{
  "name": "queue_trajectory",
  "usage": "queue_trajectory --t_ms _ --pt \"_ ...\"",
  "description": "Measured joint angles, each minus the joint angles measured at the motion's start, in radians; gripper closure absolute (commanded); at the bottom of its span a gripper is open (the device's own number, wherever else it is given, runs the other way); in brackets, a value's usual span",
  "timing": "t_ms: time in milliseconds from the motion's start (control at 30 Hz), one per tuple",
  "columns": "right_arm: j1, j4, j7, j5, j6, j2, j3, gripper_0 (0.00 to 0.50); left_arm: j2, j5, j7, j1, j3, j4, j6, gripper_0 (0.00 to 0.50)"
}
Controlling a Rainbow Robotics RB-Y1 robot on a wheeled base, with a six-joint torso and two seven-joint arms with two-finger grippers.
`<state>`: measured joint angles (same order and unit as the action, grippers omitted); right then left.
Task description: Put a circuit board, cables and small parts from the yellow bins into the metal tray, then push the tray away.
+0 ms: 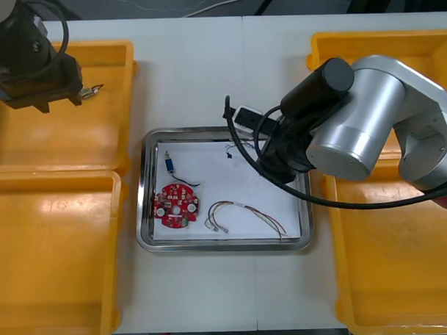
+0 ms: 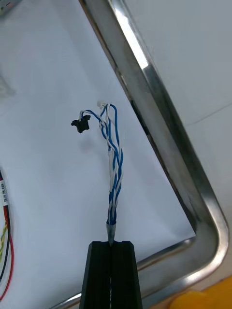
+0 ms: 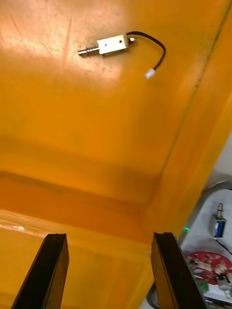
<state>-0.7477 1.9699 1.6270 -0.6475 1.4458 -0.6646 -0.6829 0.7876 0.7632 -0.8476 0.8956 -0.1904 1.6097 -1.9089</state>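
While the front view hides the right gripper [image 2: 111, 244] under the right arm [image 1: 369, 126] at the far right corner of the metal tray [image 1: 144, 214], the right wrist view shows its fingers clamped on one end of the twisted blue and white cable [image 2: 114, 159]. The cable runs out from the fingertips over the tray's white floor and ends in a small black connector [image 2: 80, 123]. Same view: the tray rim and rounded corner lie just beside the cable, with the red and yellow cable [image 2: 5, 251] on the fingers' other side. The left gripper [image 3: 108, 235] hangs over the far left yellow bin [image 1: 61, 136], fingers apart, nothing between them. A small metal part [image 3: 108, 45] with a black lead lies on the bin floor ahead of the fingers, apart from them. The front view puts that part just beside the left arm [image 1: 21, 57]. In the tray, the round red circuit board [image 1: 176, 205] sits near the left rim, a second small metal part [image 1: 168, 163] lies beyond it, and the red and yellow cable is to the board's right. White floor lies open between these and the right arm. Light table [image 1: 205, 72] shows beyond the tray's far and near rims, between the bins.
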Motion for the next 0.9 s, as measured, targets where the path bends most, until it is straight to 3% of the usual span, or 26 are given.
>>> queue_trajectory --t_ms 167,367,500,667,700,733,800,833,900 --pt "-0.019 -0.085 0.044 0.007 -0.042 0.016 -0.066 0.5 0.0 -0.058 -0.124 0.0 0.02 -0.071 0.046 0.0" --pt "-0.05 -0.203 0.086 0.008 -0.057 0.053 -0.095 0.5 0.0 -0.079 -0.127 0.0 0.044 -0.158 0.106 0.0" --pt "-0.068 -0.278 0.213 0.002 -0.057 0.085 -0.096 0.5 0.0 -0.081 -0.127 0.0 0.065 -0.21 0.156 0.0" --pt "-0.081 -0.311 0.221 0.001 -0.064 0.105 -0.108 0.491 0.0 -0.085 -0.128 0.0 0.08 -0.283 0.227 0.0" --pt "-0.084 -0.312 0.221 0.001 -0.068 0.106 -0.115 0.376 0.0 -0.086 -0.129 0.0 0.081 -0.294 0.238 0.0" --pt "-0.086 -0.313 0.221 0.001 -0.07 0.106 -0.122 0.314 0.0 -0.087 -0.13 0.0 0.082 -0.301 0.249 0.0" --pt "-0.088 -0.313 0.221 0.001 -0.07 0.106 -0.132 0.025 0.0 -0.089 -0.134 0.0 0.082 -0.309 0.264 0.0" --pt "-0.089 -0.313 0.221 0.001 -0.07 0.106 -0.135 0.0 0.0 -0.091 -0.137 0.0 0.082 -0.31 0.269 0.0" --pt "-0.09 -0.313 0.221 0.001 -0.07 0.106 -0.136 0.0 0.0 -0.096 -0.153 0.0 0.082 -0.311 0.274 0.0"
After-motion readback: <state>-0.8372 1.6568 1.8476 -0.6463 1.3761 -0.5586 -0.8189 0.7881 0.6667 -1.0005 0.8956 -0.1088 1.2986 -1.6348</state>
